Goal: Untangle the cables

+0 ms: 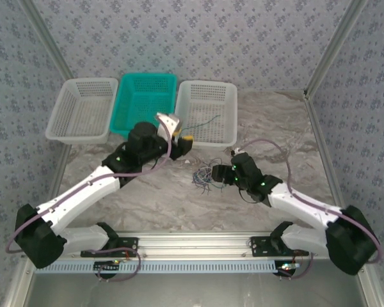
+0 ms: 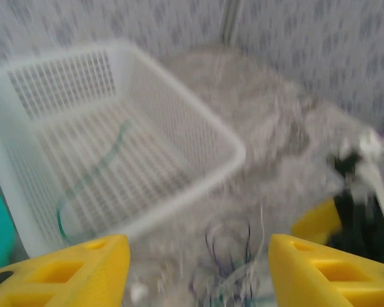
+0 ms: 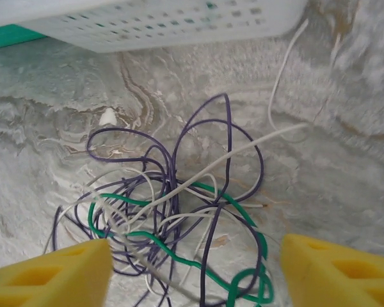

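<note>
While cables lay tangled on the surface, right end effector hung open above them. The left end effector was open too, both empty.

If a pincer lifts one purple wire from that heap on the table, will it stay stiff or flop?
Probably floppy: the purple wire lies in loose curling loops. It looks thin, so likely very light. It weaves through the green wire and white wire, so it may drag the heap along.
</note>
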Robot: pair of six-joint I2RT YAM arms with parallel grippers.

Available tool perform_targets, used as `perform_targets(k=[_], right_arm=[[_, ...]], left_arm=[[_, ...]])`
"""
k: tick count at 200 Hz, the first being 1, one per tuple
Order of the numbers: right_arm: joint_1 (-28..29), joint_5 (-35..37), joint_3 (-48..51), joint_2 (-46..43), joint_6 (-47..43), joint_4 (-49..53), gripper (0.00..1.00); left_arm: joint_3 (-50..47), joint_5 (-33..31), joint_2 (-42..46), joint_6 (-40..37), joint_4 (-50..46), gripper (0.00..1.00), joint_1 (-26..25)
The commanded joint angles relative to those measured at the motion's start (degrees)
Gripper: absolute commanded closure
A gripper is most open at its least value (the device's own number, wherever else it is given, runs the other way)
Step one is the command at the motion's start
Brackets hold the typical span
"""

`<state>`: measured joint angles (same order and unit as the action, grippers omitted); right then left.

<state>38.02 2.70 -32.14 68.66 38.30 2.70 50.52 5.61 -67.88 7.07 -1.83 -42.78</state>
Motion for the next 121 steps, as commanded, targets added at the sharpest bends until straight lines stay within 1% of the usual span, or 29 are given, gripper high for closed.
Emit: perform_targets(k=[1,19,28,32,37,47,56,70,86,112,121], right_arm=[[-1.41,-4.88,-1.40,4.89,1.34,-3.12,0.41],[-1.22,-6.38,-2.52,8.34,1.07,-3.78,0.63],[-0.99,-6.86,-2.39,8.85,0.83,-4.34,0.78],[-0.88,-7.08,-2.26,8.79,0.60,-4.76,0.83],[-0.70,-7.35,-2.00,8.44,0.19,-5.19,0.87],[-0.42,-8.48,-1.26,7.31,-1.19,-6.25,0.94],[0.02,-9.25,-0.75,6.17,-1.75,-7.07,0.97],[0.48,-10.23,-0.88,4.85,-5.23,-6.55,1.00],[0.49,-11.50,-1.70,3.92,-7.11,-4.69,1.00],[1.27,-15.37,-2.28,2.14,-10.38,-5.09,1.00],[1.73,-16.27,-2.50,1.71,-11.09,-5.22,1.00]], left_arm=[[-3.68,2.22,0.68,1.44,0.29,0.41,-0.93],[-5.47,1.17,-1.57,3.14,1.66,0.41,-1.34],[-5.43,0.07,-3.55,5.15,1.62,0.40,-1.34],[-5.14,-0.23,-4.53,6.23,1.31,0.39,-1.33],[-4.58,-0.37,-5.85,7.53,0.88,0.35,-1.29],[-3.49,0.87,-8.64,9.64,0.55,0.19,-1.31],[-2.90,3.37,-10.96,10.75,1.28,0.09,-1.32],[-2.62,5.96,-13.99,11.86,3.22,0.02,-1.34],[-2.48,7.27,-16.66,11.24,4.15,0.01,-1.34],[-1.77,8.82,-19.93,11.23,4.52,0.00,-0.74],[-1.79,8.72,-20.65,12.03,5.12,0.02,-0.72]])
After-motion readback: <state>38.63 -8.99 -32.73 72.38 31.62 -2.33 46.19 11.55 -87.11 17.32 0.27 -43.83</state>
